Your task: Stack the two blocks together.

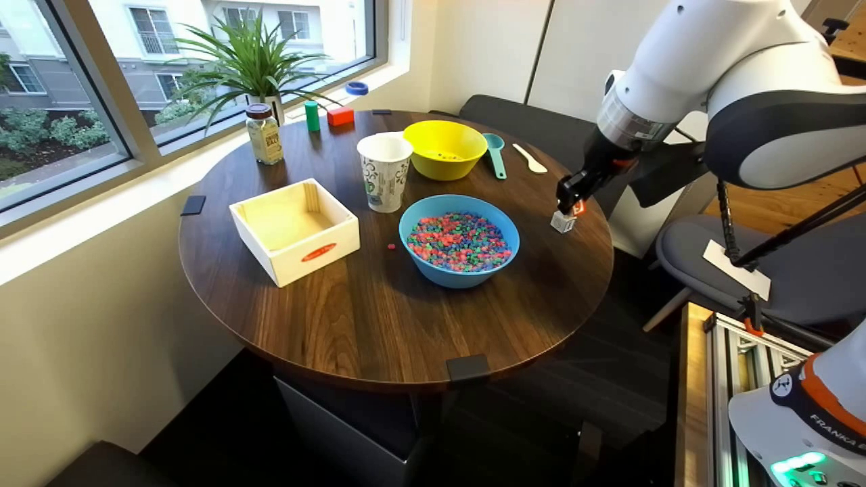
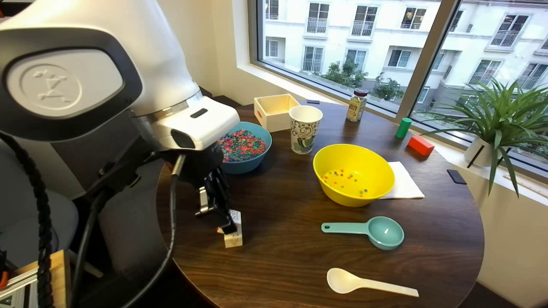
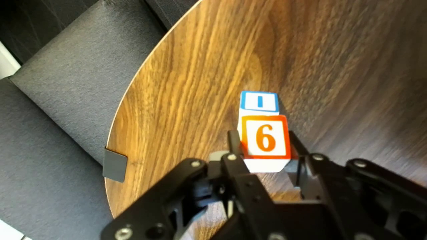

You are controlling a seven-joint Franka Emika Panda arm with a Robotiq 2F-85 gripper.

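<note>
Gripper low over the round table, jaws drawn in to one block's width, pinching the block with the orange 6 from left and right, numbered face toward the wrist camera. Block with the blue 1 just beyond in the wrist view, partly covered by the held one; whether the two touch, cannot tell. In both exterior views the fingers mask part of the pair. In an exterior view the pair stands at the table's right side. Left of it, blue bowl well filled with red, blue and green beads; one loose red bead on the wood just left of the bowl. Far of that, yellow bowl, thin scatter of beads in the bottom; patterned paper cup just to its left. Light-wood box farther left, open-topped; spice jar on its far side. Green cylinder upright near the far edge, red piece just to its right. In an exterior view, white napkin shows right of the yellow bowl. Teal scoop near of that bowl, handle left; pale spoon nearer, handle right.
</note>
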